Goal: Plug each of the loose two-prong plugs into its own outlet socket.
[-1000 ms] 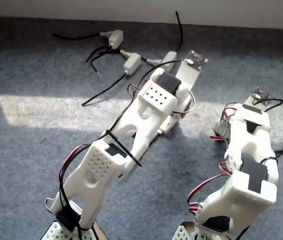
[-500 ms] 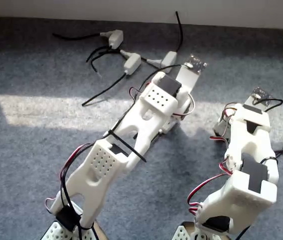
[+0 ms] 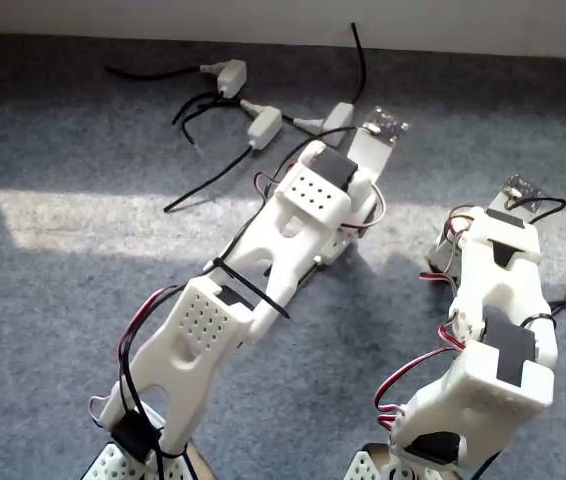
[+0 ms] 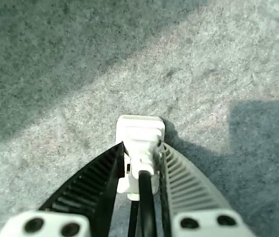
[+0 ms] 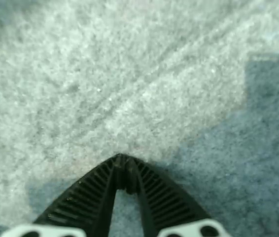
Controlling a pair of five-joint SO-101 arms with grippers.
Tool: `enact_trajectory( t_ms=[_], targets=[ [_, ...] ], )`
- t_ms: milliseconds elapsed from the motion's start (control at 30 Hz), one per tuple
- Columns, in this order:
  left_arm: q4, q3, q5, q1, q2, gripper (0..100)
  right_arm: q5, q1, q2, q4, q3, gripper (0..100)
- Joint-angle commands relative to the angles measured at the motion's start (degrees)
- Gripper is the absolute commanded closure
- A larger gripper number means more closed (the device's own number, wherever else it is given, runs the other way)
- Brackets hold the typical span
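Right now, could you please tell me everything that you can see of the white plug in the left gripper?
The white plug looks like moulded plastic, with a boxy front and a narrower, stepped rear. A black cable leaves it at the rear. The left gripper clamps its sides between two ribbed fingers, one black and one pale. Its front points at the white outlet socket right beneath it. The prongs are hidden, and I cannot tell whether it touches the socket.

Prongs of white plug hidden; cord cut off at edge

Carpeted indoor room, type undetermined. Grey short-pile carpet as floor; pale wall at carpet's far edge; sunlight band across carpet.
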Motion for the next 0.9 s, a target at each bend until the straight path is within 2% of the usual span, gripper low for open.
enact_trajectory(
  t_ms=[0,100,200,433,733,867],
  targets=[
    [-0.4,-0.9,-0.5,-2.0,-0.7,99,-0.9,0.6,0.4,-0.4,-1.8,98.8],
    [0.5,-0.1,-0.8,-2.0,0.5,99,-0.9,0.6,0.4,-0.4,-1.8,98.8],
    [4.8,-0.1,-3.9,-1.5,0.7,99,-0.9,0.6,0.4,-0.4,-1.8,98.8],
    [12.4,0.1,-4.1,-1.0,0.7,99,-0.9,0.6,0.5,-0.4,-1.9,98.8],
    [12.1,8.0,-4.5,-3.4,1.0,99,-0.9,0.5,0.5,-0.4,-2.0,98.8],
    [7.3,10.9,-4.5,-5.2,1.0,99,-0.9,0.5,0.5,-0.4,-2.0,98.8]
  ],
)
